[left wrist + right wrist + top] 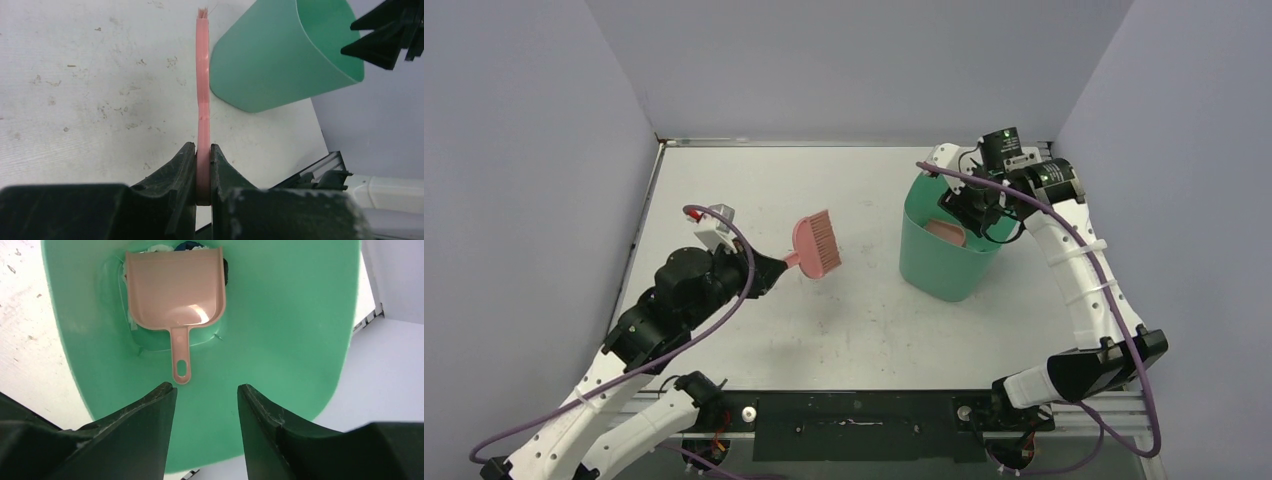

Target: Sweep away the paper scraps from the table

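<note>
From above, my left gripper (774,268) is clamped on the handle of the pink brush (817,243) and holds it over the left half of the white surface (864,320), with the bristle end pointing away from the gripper. My right gripper (969,215) hangs over the mouth of the green bin (944,260), which stands on the right half of the surface, well apart from the brush. Something pink shows inside the bin.

At my left wrist, I see the brush edge-on as a thin pink strip. Both fingers are pressed flat against its handle, with no gap. The surface beneath is speckled with faint marks, and the bin stands just right of the brush tip.

At my right wrist, the jaws are spread wide and have hold of nothing. I look straight down into the bin, where the pink dustpan (175,290) lies at the bottom, its handle toward me. A few paper scraps (161,248), white and dark blue, peek out past its far edge, and much of the bottom is hidden under the pan
</note>
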Controlling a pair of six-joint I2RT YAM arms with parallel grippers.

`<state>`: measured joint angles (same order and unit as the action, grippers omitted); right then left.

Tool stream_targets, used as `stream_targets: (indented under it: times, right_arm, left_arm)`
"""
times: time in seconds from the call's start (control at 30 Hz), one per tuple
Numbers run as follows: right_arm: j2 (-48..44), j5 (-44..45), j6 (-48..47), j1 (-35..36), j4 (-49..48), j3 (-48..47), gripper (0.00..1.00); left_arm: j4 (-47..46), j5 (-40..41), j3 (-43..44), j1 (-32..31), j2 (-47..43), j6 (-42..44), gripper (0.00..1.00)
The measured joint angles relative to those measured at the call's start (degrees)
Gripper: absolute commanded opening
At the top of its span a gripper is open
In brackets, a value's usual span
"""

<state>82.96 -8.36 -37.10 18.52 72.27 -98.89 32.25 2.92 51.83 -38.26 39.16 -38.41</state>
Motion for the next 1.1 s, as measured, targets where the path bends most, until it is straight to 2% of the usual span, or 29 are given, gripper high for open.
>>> stream_targets:
  times: [0.13, 0.3, 0.43, 0.6, 0.73, 0.83, 0.93, 1.03, 1.1]
  right_arm:
    - [-3.6, 0.1, 2.1, -0.7, -0.5, 0.5, 0.52]
    - [-9.7, 0.3, 4.3, -2.1, -1.6, 1.3, 0.53]
    - [-11.2, 2.1, 5.6, -3.4, -2.8, 1.4, 0.57]
    - [-11.2, 4.8, 7.8, -5.4, -4.5, 1.9, 0.62]
    - [-11.1, 8.3, 9.3, -8.0, -6.9, 2.2, 0.77]
    - [-11.0, 10.6, 10.1, -10.6, -8.8, 3.0, 0.90]
    - [-9.8, 11.5, 11.6, -14.4, -9.4, 3.7, 0.94]
    - [-7.5, 10.4, 13.0, -18.6, -9.3, 4.6, 0.97]
    - [-5.5, 7.8, 13.8, -21.9, -8.9, 5.1, 0.98]
  left_arm:
    - [-6.3, 1.6, -4.1, 0.3, 0.5, -4.3, 0.00]
    - [-22.6, -3.6, -23.2, 0.4, 2.3, -15.3, 0.00]
    - [-26.7, -4.7, -34.0, 0.2, 0.6, -22.9, 0.00]
    - [-28.9, -4.7, -35.8, 0.2, -3.2, -27.4, 0.02]
    - [-27.2, -4.9, -35.8, 0.2, -3.7, -29.1, 0.07]
    - [-24.0, -5.0, -35.8, 0.2, -4.0, -30.0, 0.14]
    - [-20.5, -5.0, -35.8, 0.2, -4.2, -30.1, 0.23]
    - [-16.2, -4.9, -35.5, 0.2, -4.2, -29.2, 0.43]
    - [-12.9, -4.9, -34.7, 0.2, -4.2, -28.1, 0.48]
